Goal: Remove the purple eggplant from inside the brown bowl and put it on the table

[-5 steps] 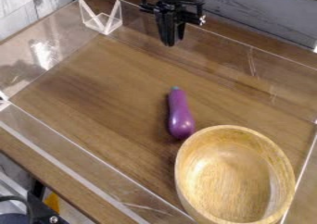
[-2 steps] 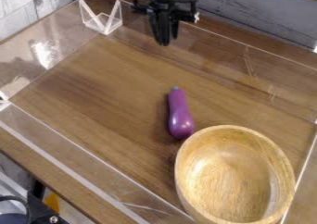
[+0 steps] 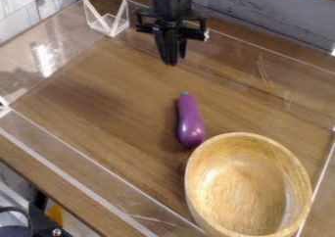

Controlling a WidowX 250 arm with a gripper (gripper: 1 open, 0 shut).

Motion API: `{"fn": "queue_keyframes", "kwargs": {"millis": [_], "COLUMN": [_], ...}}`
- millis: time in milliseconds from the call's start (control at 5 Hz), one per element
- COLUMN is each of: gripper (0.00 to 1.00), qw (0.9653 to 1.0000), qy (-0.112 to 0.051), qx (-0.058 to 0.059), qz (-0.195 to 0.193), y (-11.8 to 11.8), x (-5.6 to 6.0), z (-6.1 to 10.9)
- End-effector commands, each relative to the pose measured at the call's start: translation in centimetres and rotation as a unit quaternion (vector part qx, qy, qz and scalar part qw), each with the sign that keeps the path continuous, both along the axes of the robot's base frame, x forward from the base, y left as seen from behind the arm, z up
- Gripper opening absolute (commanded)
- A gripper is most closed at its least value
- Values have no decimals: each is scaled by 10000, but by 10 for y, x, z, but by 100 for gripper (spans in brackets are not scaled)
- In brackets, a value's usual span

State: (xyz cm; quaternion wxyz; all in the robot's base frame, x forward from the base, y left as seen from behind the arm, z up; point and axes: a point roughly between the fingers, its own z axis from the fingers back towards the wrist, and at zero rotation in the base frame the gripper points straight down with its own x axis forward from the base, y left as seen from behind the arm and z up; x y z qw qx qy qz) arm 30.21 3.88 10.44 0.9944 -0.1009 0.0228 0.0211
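Small glossy purple toy eggplant (image 3: 191, 121): lying on medium-brown wood-grain tabletop (image 3: 105, 104), stem end away from cam, just beside rim of large round light-brown wooden bowl (image 3: 249, 187), outside it; bowl empty. Black gripper (image 3: 171, 55): far side of table, well apart from eggplant, pointing down, fingers pressed together, holding nothing. Step: approach looks just begun. Next: prob. reach eggplant and grasp it.

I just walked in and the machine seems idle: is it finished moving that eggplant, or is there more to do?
It looks like there is more to do. The eggplant lies on the table, beside the bowl, which has nothing in it. The claw is shut, holds nothing, and hangs well away at the far end of the table. Nothing is in hand, and the eggplant most likely still has to be picked up and moved.
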Motion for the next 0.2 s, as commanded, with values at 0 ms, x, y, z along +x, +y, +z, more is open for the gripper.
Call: {"fn": "queue_keyframes", "kwargs": {"millis": [0], "gripper": [0], "qw": [9996], "qy": [-293], "qx": [22], "qz": [-30], "y": [-1], "x": [1], "z": [21]}}
